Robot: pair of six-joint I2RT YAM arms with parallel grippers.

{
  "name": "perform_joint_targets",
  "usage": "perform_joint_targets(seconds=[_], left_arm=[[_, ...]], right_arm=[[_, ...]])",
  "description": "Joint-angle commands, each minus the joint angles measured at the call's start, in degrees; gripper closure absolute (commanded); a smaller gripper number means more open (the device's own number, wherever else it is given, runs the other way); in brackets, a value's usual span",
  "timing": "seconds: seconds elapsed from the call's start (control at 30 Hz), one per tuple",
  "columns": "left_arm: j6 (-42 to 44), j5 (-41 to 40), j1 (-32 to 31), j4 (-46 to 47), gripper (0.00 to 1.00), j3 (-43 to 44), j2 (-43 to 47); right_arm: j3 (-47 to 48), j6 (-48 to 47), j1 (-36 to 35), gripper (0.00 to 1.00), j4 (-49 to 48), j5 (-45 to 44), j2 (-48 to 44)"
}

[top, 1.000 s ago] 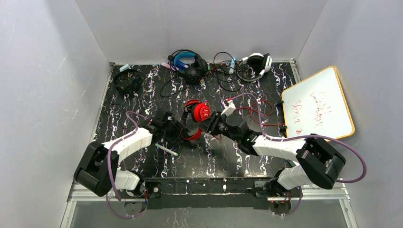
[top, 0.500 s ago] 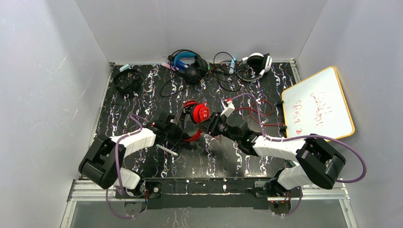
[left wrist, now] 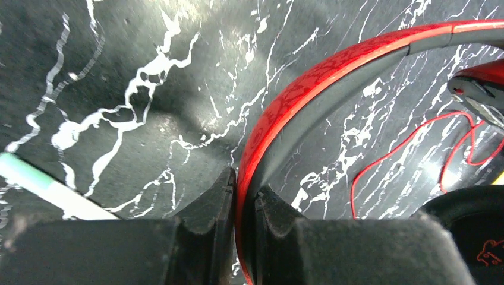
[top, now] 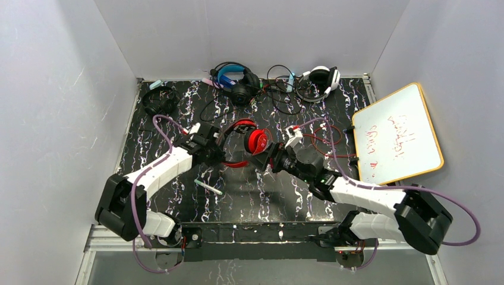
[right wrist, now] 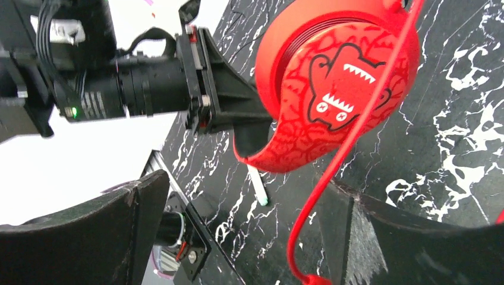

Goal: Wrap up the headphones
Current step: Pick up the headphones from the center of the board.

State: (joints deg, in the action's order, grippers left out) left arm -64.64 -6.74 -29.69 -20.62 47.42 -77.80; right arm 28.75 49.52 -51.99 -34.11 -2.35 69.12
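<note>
ok, left gripper [left wrist: 243,193] is clamped on the headband [left wrist: 333,65] of the red headphones [top: 249,141], which sit mid-way across the black marbled table [top: 178,119]. right gripper [right wrist: 249,202] jaws spread wide, holding nothing. monster-print earcup [right wrist: 333,95] is just ahead of them, red cable [right wrist: 312,199] hanging between the fingers.
</note>
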Motion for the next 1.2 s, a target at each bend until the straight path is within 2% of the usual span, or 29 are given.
perform_joint_targets(seconds=[0.0, 0.27, 0.6, 0.87, 1.07, 1.17], left_arm=[[8.80, -5.78, 0.83, -8.67, 1.00, 7.05, 1.99], [17.08, -5.19, 1.97, -15.50, 1.00, 15.96, 2.84], [24.70, -3.51, 2.47, -22.15, 1.00, 28.66, 3.88], [23.28, 9.17, 2.53, -23.38, 1.00, 33.92, 4.51], [23.67, 13.33, 2.53, -23.96, 0.98, 37.43, 4.86], [23.35, 18.19, 2.62, -24.11, 0.98, 39.75, 4.10]], right_arm=[[-2.27, -7.23, -0.13, 0.01, 1.51, 3.71, -5.68], [-0.81, -17.05, -0.08, 0.01, 16.06, 4.40, -12.40], [-3.24, -19.81, -0.11, 0.01, 17.78, 0.54, -19.99], [-2.84, -26.17, -0.06, 0.01, 18.68, -0.05, -24.96], [-1.73, -28.43, -0.03, 0.01, 21.92, -3.99, -26.89], [-2.04, -29.10, -0.04, 0.01, 22.41, -3.27, -28.01]])
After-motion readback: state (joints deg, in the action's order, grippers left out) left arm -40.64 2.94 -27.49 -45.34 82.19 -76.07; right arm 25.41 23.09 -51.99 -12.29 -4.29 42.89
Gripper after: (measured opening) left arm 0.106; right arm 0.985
